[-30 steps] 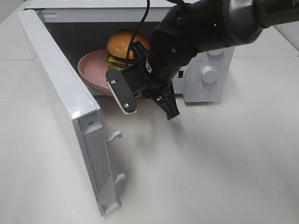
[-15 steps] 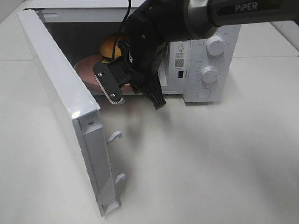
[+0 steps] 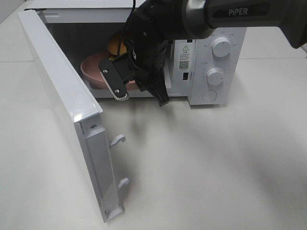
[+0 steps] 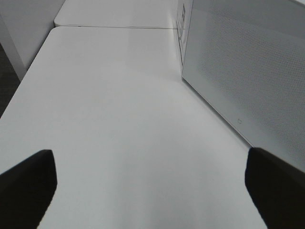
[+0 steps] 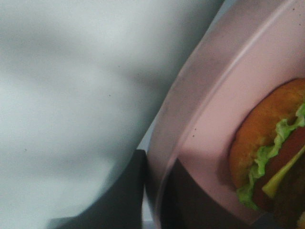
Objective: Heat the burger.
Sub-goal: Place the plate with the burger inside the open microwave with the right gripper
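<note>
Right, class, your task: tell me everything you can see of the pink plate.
The pink plate is round and smooth, plastic or glazed by its look, with a raised rim around a shallow well. It is inside the open microwave, towards the front. The burger rests in its well. The right pincer is closed on its rim, one dark finger on each side.

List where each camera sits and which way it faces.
Exterior high: mounted high, looking down on the table and open microwave; right arm reaches in.
Left wrist: on the left arm, facing across the table toward a perforated white panel; open left gripper shows.
Right wrist: on the right arm, close on the pink plate and burger; right gripper pinches the rim.
Shared: exterior and right wrist both show plate and burger.
</note>
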`<state>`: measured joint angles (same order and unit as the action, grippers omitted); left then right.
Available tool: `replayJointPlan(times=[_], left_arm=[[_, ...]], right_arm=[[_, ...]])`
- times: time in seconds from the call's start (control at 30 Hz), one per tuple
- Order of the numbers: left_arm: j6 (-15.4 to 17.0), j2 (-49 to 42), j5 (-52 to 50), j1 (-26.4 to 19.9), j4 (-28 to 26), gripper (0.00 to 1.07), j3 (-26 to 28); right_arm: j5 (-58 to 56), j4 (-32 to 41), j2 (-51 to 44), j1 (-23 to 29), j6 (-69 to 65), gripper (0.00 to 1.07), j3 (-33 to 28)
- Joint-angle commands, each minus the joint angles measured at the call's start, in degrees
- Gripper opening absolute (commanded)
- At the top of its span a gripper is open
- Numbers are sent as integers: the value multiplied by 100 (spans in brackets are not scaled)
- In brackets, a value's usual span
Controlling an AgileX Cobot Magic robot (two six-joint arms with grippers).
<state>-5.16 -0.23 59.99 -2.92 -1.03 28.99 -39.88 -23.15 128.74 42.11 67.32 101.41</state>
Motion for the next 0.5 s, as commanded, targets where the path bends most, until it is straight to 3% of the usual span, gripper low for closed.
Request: replayJointPlan(times=[0.03,0.5], left_arm=[[23,-115,0,23,-23,103,-6],[23,-115,0,23,-6,103,-6]], right_arm=[[229,-166,69,-69,46,0,246],[86,-201,751,-264,-6,0,1324]])
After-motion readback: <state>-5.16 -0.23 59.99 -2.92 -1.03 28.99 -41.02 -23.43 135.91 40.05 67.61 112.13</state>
